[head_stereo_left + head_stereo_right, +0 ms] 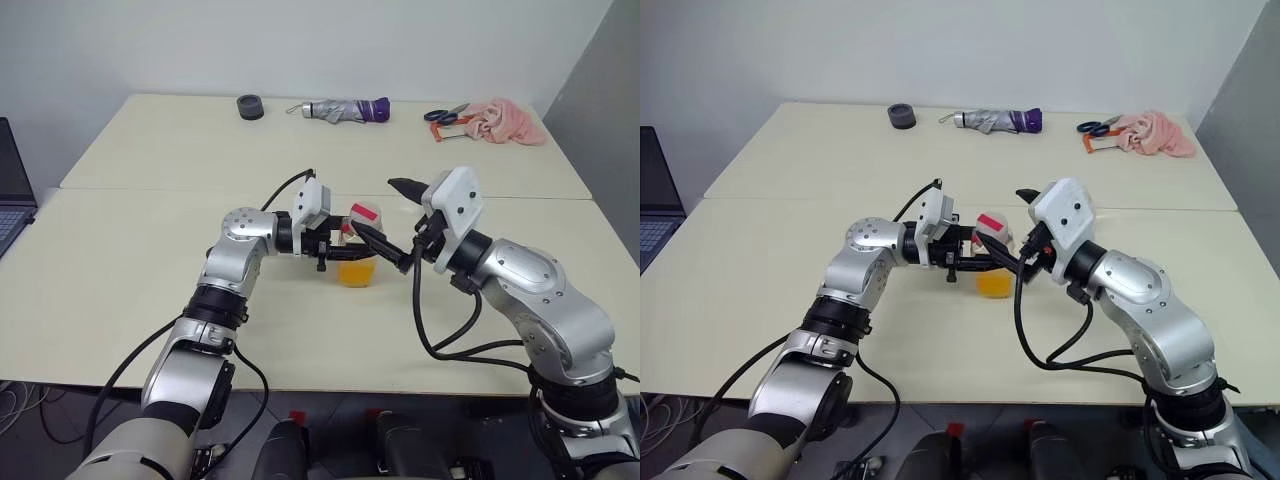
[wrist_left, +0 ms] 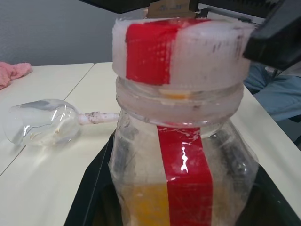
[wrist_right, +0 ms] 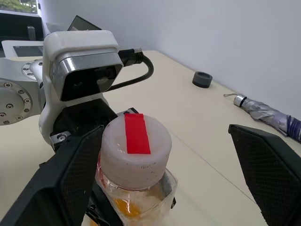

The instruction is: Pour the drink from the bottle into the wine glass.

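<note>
Umbrella (image 1: 345, 109), scissors (image 1: 445, 115), pink cloth (image 1: 505, 122), laptop (image 1: 12, 185)

- Bottle (image 1: 357, 252): clear plastic, squarish, white cap with red stripe still on, upright at mid-table, clamped by left gripper (image 1: 342, 245).
- Drink (image 1: 357, 272): orange-yellow, low in bottle.
- Wine glass (image 2: 44, 122): clear, empty, lying on its side on table.

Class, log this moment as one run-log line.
left gripper: shut on bottle | right gripper: open around cap | cap: on | glass: lying down
</note>
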`<move>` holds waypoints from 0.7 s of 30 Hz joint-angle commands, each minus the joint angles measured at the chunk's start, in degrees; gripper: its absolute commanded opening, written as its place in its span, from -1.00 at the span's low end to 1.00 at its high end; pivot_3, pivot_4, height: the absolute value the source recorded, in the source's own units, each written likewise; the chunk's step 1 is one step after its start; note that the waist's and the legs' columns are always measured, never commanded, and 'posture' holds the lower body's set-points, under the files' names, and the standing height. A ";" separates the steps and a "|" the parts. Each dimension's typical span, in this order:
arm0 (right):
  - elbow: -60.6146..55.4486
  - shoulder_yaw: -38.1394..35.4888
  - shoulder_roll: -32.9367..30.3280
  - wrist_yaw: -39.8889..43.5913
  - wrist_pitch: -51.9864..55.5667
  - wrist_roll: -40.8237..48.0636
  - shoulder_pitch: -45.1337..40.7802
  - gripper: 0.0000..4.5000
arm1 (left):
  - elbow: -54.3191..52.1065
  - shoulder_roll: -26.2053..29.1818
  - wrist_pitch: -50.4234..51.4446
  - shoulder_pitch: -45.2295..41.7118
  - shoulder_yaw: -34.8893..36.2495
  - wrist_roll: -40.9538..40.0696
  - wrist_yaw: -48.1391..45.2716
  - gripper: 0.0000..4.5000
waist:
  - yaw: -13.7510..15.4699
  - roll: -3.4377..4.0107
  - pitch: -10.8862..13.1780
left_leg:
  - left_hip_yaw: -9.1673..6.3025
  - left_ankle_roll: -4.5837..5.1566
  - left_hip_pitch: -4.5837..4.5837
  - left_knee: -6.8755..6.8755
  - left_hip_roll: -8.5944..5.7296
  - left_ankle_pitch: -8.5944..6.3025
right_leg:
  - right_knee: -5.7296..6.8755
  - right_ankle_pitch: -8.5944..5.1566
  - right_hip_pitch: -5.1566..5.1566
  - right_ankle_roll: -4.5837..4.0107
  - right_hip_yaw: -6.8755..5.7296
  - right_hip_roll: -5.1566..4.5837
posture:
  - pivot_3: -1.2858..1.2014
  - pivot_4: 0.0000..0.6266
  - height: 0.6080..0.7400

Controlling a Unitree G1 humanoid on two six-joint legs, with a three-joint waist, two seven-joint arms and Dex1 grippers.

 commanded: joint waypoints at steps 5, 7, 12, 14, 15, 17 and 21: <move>-1.18 -2.78 -0.89 0.00 0.01 0.19 0.75 1.00 | -1.27 0.45 -1.02 -1.44 0.78 -0.55 -0.56 -0.20 | 0.00 0.00 0.00 | 0.00 0.00 0.00 0.00 0.00 0.00 | 0.00 0.00 0.00 0.00 0.00 0.00 | 0.03 -0.52 1.00; -1.28 -2.88 -0.98 0.03 0.11 0.26 0.84 1.00 | -1.24 0.40 -1.03 -1.45 0.83 -0.50 -0.60 -0.20 | 0.00 0.00 0.00 | 0.00 0.00 0.00 0.00 0.00 0.00 | 0.00 0.00 0.00 0.00 0.00 0.00 | 0.03 -0.52 1.00; -1.50 -2.90 -1.21 -0.07 0.31 0.52 1.00 1.00 | -1.21 0.32 -1.05 -1.45 0.86 -0.52 -0.63 -0.20 | 0.00 0.00 0.00 | 0.00 0.00 0.00 0.00 0.00 0.00 | 0.00 0.00 0.00 0.00 0.00 0.00 | 0.03 -0.52 1.00; -1.67 -2.85 -1.29 0.02 0.47 0.73 1.03 1.00 | -1.15 0.30 -1.08 -1.47 0.85 -0.50 -0.61 -0.20 | 0.00 0.00 0.00 | 0.00 0.00 0.00 0.00 0.00 0.00 | 0.00 0.00 0.00 0.00 0.00 0.00 | 0.03 -0.52 1.00; -1.72 -2.83 -1.34 0.08 0.55 0.83 1.02 1.00 | -1.16 0.28 -1.06 -1.48 0.85 -0.50 -0.58 -0.20 | 0.00 0.00 0.00 | 0.00 0.00 0.00 0.00 0.00 0.00 | 0.00 0.00 0.00 0.00 0.00 0.00 | 0.03 -0.52 1.00; -1.75 -2.84 -1.38 0.15 0.66 1.05 0.97 1.00 | -1.16 0.28 -1.06 -1.46 0.84 -0.47 -0.55 -0.20 | 0.00 0.00 0.00 | 0.00 0.00 0.00 0.00 0.00 0.00 | 0.00 0.00 0.00 0.00 0.00 0.00 | 0.03 -0.52 1.00; -1.97 -3.13 -1.35 0.25 1.09 1.85 0.91 1.00 | -1.27 0.32 -1.05 -1.27 0.84 -0.45 -0.47 -0.20 | 0.00 0.00 0.00 | 0.00 0.00 0.00 0.00 0.00 0.00 | 0.00 0.00 0.00 0.00 0.00 0.00 | 0.03 -0.52 1.00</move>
